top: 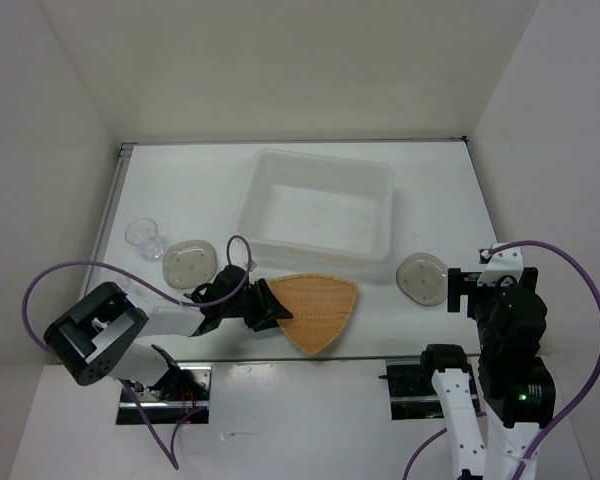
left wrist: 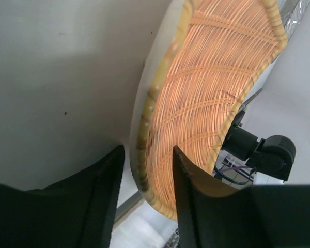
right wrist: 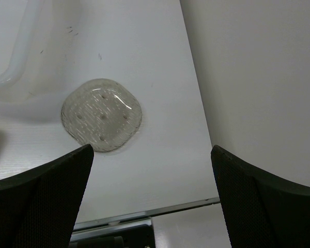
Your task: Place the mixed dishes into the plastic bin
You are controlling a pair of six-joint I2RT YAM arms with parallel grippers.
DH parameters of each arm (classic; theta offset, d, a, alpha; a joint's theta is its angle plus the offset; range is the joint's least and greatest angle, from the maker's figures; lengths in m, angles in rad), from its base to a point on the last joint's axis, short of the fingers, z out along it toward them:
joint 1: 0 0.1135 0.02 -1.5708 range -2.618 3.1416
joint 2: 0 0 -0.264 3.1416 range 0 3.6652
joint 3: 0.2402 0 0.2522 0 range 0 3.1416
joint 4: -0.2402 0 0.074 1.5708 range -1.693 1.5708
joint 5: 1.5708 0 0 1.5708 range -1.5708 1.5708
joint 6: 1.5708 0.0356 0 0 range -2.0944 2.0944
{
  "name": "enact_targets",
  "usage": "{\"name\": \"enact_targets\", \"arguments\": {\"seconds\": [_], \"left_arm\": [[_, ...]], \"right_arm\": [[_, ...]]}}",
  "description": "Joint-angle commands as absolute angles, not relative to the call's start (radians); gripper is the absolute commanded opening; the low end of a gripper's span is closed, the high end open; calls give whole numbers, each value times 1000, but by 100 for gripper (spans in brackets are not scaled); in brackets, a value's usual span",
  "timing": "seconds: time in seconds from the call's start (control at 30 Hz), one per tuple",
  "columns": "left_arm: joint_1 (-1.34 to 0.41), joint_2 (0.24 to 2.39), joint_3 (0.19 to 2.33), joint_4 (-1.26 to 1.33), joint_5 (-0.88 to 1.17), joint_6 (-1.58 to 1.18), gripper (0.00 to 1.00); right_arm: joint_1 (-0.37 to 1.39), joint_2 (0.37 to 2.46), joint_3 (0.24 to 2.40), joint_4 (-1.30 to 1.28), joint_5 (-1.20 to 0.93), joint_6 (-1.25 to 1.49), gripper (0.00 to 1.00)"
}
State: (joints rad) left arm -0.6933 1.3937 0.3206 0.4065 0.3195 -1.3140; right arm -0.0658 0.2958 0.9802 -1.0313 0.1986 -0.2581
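Table (top: 180,185) white. Plastic bin (top: 325,155) mid-table, toward far edge. Orange plate (top: 318,308) toward near edge, centre, just in front of bin; left corner sits between fingers of left gripper (top: 265,305) (left wrist: 147,155). Jaws apart, straddling ribbed rim: one finger over woven face, other outside rim with sliver of gap. Saucer (top: 189,263) just beside left gripper, on left-edge side. Second saucer (top: 421,278) (right wrist: 102,114) toward right edge, by bin's near right corner, just ahead of right gripper (top: 454,290) (right wrist: 151,152); jaws spread wide, holding nothing, clear of saucer. Glass cup (top: 146,237) upright near left edge, beside first saucer.
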Motion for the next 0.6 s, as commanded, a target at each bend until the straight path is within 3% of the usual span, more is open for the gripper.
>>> {"name": "enact_targets", "arguments": {"seconds": [0.0, 0.17, 0.3, 0.33, 0.57], "left_arm": [[-716, 1442, 281, 537, 324, -1341, 49], [-716, 1500, 256, 636, 313, -1362, 47], [-716, 1477, 247, 626, 313, -1362, 17], [-716, 1448, 247, 600, 302, -1362, 0], [-716, 1166, 382, 122, 212, -1273, 0]], "right_arm": [[-63, 296, 974, -971, 201, -247, 98], [-63, 296, 974, -971, 201, -256, 98], [-63, 296, 974, -971, 201, -256, 98], [-63, 296, 974, -971, 192, -256, 98], [-63, 296, 974, -971, 192, -256, 98]]}}
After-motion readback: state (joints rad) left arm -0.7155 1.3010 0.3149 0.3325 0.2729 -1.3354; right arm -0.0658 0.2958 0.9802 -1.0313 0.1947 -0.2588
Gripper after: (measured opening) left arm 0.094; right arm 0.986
